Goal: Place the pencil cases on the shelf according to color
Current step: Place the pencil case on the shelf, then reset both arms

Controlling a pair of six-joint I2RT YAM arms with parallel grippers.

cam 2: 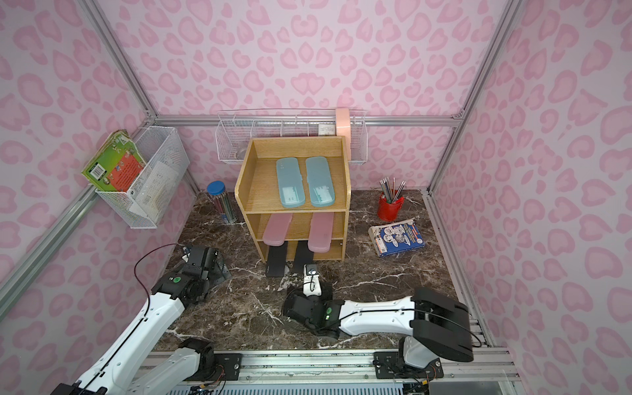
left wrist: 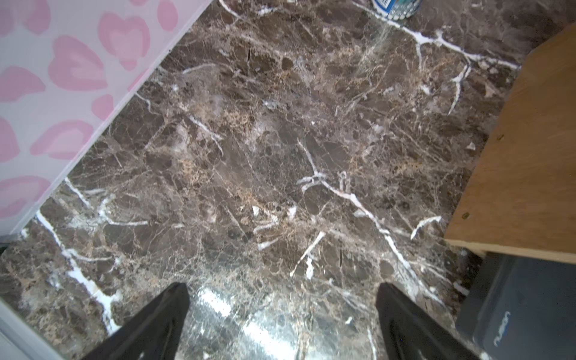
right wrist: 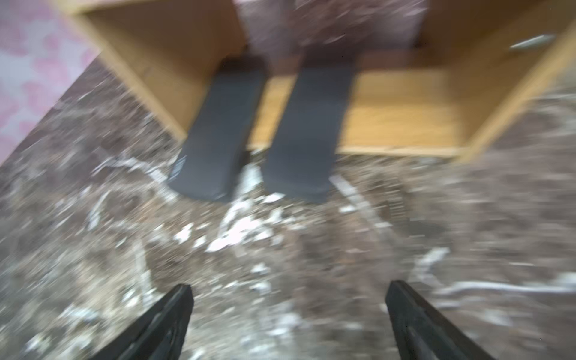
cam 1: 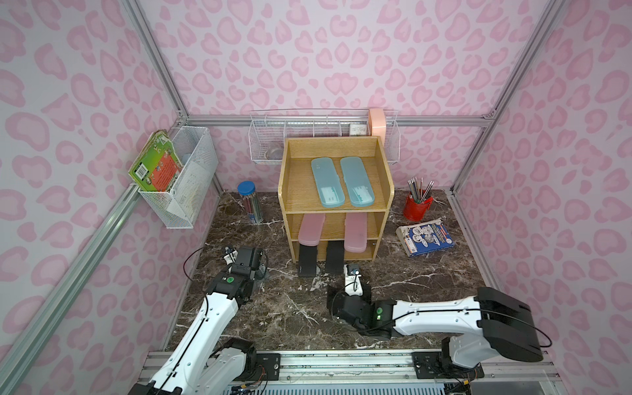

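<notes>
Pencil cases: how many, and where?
6, all on the shelf: two light blue cases on top, two pink cases on the middle tier, two black cases on the bottom. None looks hidden.

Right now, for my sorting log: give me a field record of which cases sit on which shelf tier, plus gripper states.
shelf top tier: two light blue pencil cases, side by side
middle tier: two pink pencil cases, overhanging the front
bottom tier: two black pencil cases, sticking out past the front edge
left gripper: open, empty
right gripper: open, empty
</notes>
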